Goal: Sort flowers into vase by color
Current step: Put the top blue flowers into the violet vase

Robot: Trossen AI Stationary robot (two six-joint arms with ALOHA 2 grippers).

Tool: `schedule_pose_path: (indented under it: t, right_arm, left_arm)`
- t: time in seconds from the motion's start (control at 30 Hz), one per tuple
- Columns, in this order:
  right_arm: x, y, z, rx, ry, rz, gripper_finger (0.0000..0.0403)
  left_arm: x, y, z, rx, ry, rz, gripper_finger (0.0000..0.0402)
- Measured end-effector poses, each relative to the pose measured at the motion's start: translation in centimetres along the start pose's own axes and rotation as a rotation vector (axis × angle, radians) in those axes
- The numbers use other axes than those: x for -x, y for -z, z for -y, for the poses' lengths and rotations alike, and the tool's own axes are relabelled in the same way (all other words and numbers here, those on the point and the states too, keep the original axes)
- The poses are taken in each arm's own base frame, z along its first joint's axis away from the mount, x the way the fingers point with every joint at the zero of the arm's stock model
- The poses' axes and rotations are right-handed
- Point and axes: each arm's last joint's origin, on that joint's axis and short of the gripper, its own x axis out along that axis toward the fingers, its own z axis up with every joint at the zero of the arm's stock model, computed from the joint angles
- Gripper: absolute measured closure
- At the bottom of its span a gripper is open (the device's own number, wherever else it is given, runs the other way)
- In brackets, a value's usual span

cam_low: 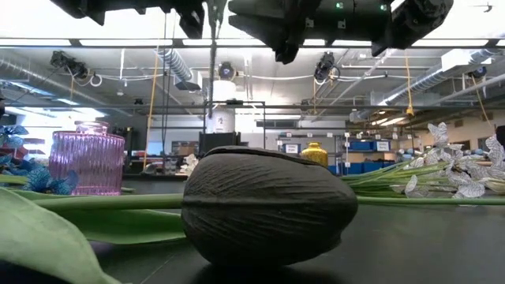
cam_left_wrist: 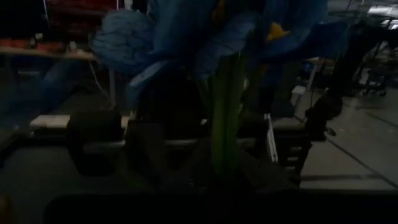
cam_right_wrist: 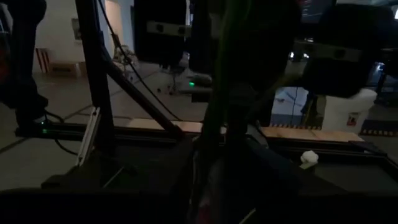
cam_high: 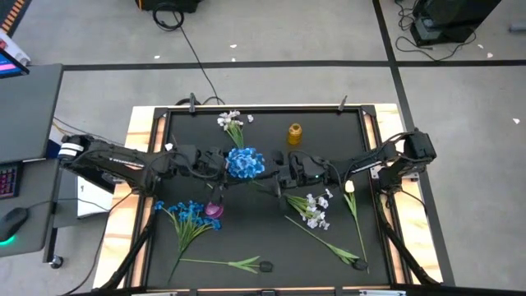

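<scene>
A bunch of blue blossoms (cam_high: 245,162) stands upright above the table's middle. Its thin green stem (cam_low: 212,71) hangs straight down. My left gripper (cam_high: 223,162) comes in from the table's left and is shut on that stem just under the blossoms (cam_left_wrist: 186,31). My right gripper (cam_high: 283,174) hovers close on the bunch's right, facing the stem (cam_right_wrist: 217,93); I see no touch. A second blue bunch (cam_high: 185,214) lies beside the pink vase (cam_high: 214,210). White sprays (cam_high: 312,210), (cam_high: 232,122) and a white tulip (cam_high: 349,187) lie on the mat. My left gripper holds the blue bunch by the upper stem (cam_left_wrist: 227,118), right below the blossoms, coming level from the table's left, across the stem. The bunch is lifted clear and upright, stem hanging free beneath. The spot where the fingers meet the stem is too dark to see.
A yellow vase (cam_high: 294,133) stands toward the far edge, right of centre. A tulip bud (cam_low: 268,209) on a long stem (cam_high: 214,263) lies near the near edge. Another stem with leaves (cam_high: 329,242) crosses the right half of the mat.
</scene>
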Motion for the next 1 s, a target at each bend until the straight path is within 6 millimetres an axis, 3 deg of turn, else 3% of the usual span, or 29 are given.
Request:
schedule_pose_path:
  t: [0.3, 1.0]
  right_arm:
    - [1.3, -1.0, 0.0, 0.011, 0.001, -0.107, 0.025]
    - [1.4, -0.8, 0.3, 0.006, 0.01, -0.141, 0.0251]
  left_arm:
    - [3.6, -2.2, 1.1, -0.015, 0.018, -0.012, 0.038]
    - [11.1, -3.5, 4.1, -0.081, 0.107, -0.102, 0.0381]
